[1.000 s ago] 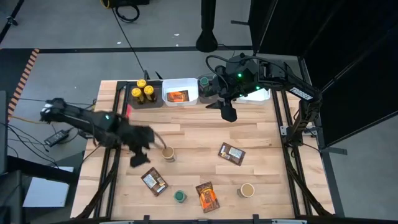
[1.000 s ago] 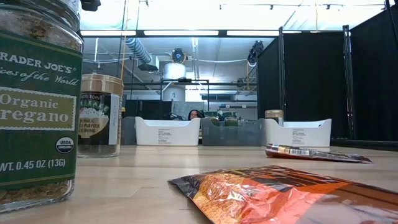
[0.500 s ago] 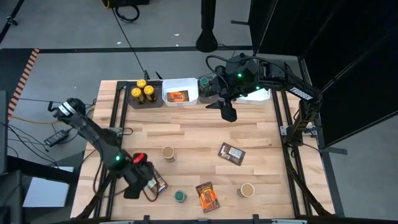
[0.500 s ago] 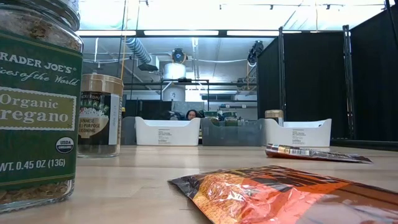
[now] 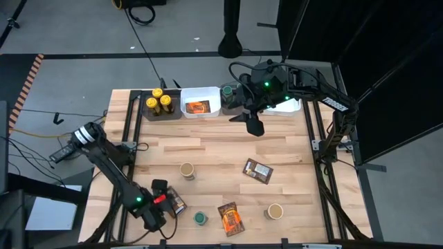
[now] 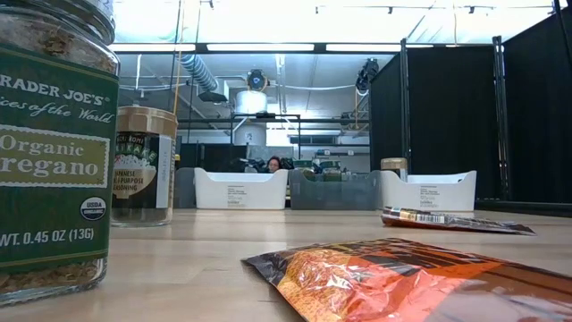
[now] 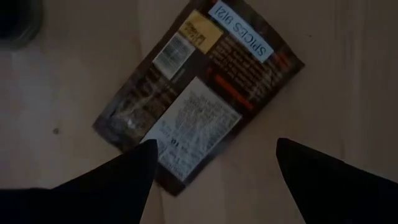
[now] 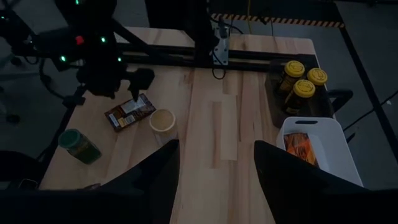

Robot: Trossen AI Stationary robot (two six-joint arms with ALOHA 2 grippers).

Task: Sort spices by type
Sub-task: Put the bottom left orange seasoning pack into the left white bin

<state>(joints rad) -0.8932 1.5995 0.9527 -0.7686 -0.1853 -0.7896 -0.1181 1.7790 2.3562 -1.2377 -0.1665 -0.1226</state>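
Tabletop mostly bare where your left gripper (image 7: 214,165), fingers apart, hung over brown packet (image 7: 199,93), presumably to grab it.

Around the tan-lidded jar (image 5: 187,170) at the table's middle, bare wood lies open on every side. Toward the front edge, the left gripper (image 5: 160,188) hangs over a brown packet (image 5: 172,201), its fingers spread wide. Beyond that stand the green-lidded jar (image 5: 200,218) and the orange packet (image 5: 230,218), with gaps between them. Behind the jar, a clear strip runs up to the bins (image 5: 201,102), where the right gripper (image 5: 255,127) hovers.
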